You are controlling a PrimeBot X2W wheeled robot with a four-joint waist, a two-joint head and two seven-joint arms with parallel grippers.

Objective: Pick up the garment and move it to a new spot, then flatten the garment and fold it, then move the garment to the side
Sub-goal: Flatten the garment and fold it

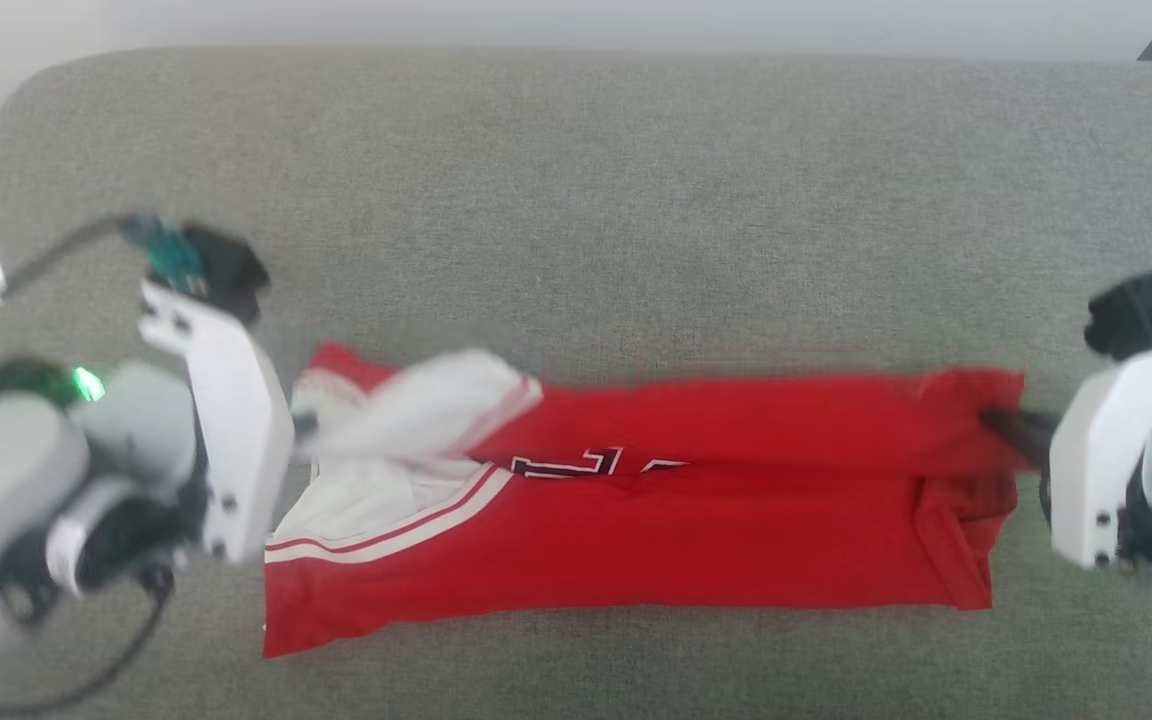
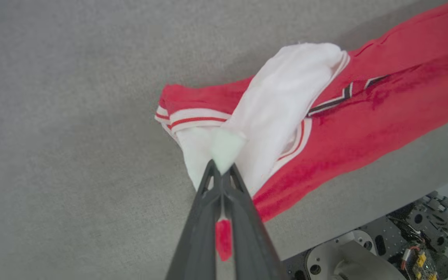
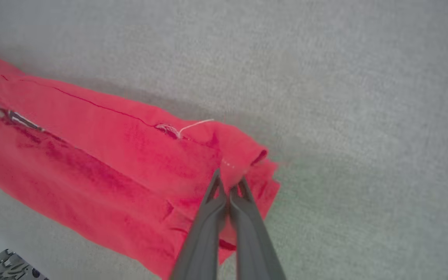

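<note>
The garment [image 1: 696,500], a red jersey T-shirt with white sleeves and striped trim, lies stretched left to right on the grey surface, folded lengthwise with part of its black-and-white lettering showing at the crease. My left gripper [image 2: 224,171] is shut on the garment's white sleeve [image 2: 282,109] at the collar end, and the sleeve hangs lifted over the red body. In the head view that gripper [image 1: 301,430] sits at the garment's left edge. My right gripper [image 3: 230,182] is shut on the red hem [image 3: 243,155] at the other end; in the head view it [image 1: 1001,425] grips the upper right corner.
A grey fabric cushion [image 1: 576,200] spreads wide beyond the garment. Its rounded far-left corner [image 1: 16,100] and a pale wall lie behind. The robot's dark base [image 2: 403,241] shows below the cushion's near edge in the left wrist view.
</note>
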